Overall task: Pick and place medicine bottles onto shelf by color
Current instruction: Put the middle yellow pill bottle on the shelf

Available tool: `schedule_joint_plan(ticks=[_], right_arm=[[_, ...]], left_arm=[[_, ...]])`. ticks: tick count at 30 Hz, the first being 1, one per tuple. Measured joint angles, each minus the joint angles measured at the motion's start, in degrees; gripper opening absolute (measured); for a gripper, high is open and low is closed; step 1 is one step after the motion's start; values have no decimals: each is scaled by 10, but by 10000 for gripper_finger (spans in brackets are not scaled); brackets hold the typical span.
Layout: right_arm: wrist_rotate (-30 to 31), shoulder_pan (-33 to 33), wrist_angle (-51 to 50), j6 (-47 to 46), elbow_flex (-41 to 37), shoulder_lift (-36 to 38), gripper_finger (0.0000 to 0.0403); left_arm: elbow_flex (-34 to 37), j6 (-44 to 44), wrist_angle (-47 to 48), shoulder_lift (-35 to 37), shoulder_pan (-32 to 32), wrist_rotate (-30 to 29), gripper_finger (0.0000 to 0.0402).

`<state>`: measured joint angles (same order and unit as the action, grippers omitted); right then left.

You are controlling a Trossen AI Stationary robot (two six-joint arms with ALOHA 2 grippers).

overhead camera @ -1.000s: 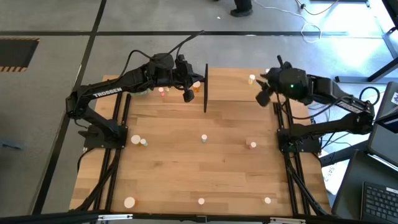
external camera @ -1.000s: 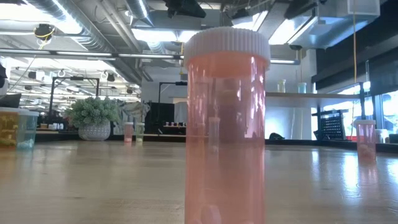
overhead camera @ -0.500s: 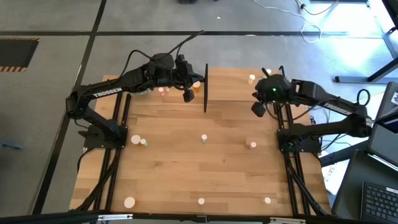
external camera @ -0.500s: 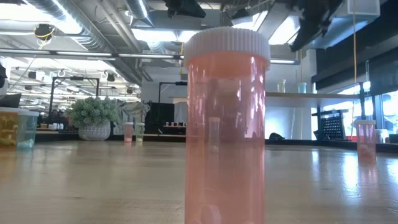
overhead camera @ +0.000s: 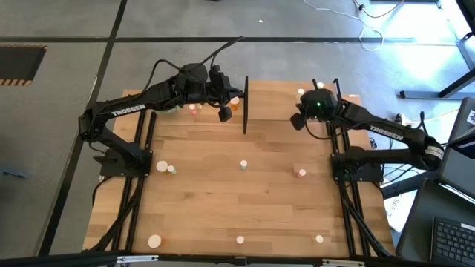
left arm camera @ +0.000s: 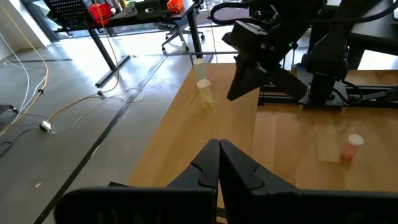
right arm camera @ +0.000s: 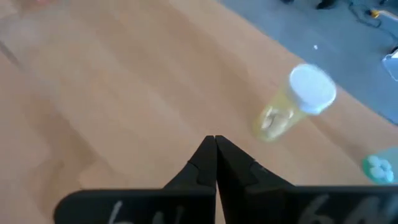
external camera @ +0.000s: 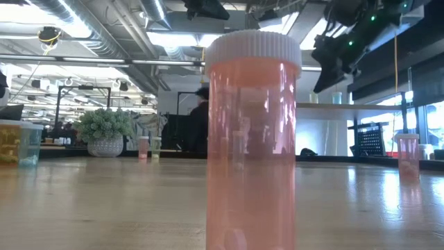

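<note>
Right gripper [overhead camera: 295,121] hangs above the far right part of the table [overhead camera: 223,200], fingers pressed together, holding nothing; the right wrist view shows its tips [right arm camera: 214,149] meeting over bare wood. A yellowish bottle [right arm camera: 292,106] with a white cap stands just ahead of those tips, not touching them, and a green bottle [right arm camera: 375,165] sits at the edge of that view. In the high view the yellowish bottle [overhead camera: 300,94] is near the far edge, just beside the right gripper.

Left gripper [overhead camera: 225,113] is over the far middle of the table beside the shelf [overhead camera: 246,104], whose left end shows as a thin dark upright line from above. Its fingers [left arm camera: 217,163] are also closed flat, empty.

Other bottles are scattered on the table: a pink one [overhead camera: 194,110] and an orange one [overhead camera: 235,102] near the left gripper, a pair at the left side [overhead camera: 165,167], one at centre [overhead camera: 243,165], a pink-red one [overhead camera: 300,173] on the right, three along the near edge. In the low view a big pink bottle [external camera: 251,139] stands right in front of the camera, and a plant ball [external camera: 105,125] sits far back.
</note>
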<state>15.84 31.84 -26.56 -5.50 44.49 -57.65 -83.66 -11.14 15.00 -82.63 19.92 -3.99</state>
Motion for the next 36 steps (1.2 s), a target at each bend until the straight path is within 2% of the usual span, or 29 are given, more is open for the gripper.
schedule_joint_plan(ticks=[6, 15, 24, 28, 36], right_arm=[[-1, 24, 15, -14, -6, 0, 1], [-47, 43, 13, -3, -6, -36, 0], [-22, 43, 29, 1, -6, -68, 0], [9, 44, 31, 2, -6, -69, 0], [25, 44, 52, 15, -6, -69, 0]], left_arm=[[0, 0, 0, 0, 0, 0, 0], [0, 0, 0, 0, 2, 0, 0], [0, 0, 0, 0, 2, 0, 0], [0, 0, 0, 0, 2, 0, 0], [0, 0, 0, 0, 6, 0, 0]])
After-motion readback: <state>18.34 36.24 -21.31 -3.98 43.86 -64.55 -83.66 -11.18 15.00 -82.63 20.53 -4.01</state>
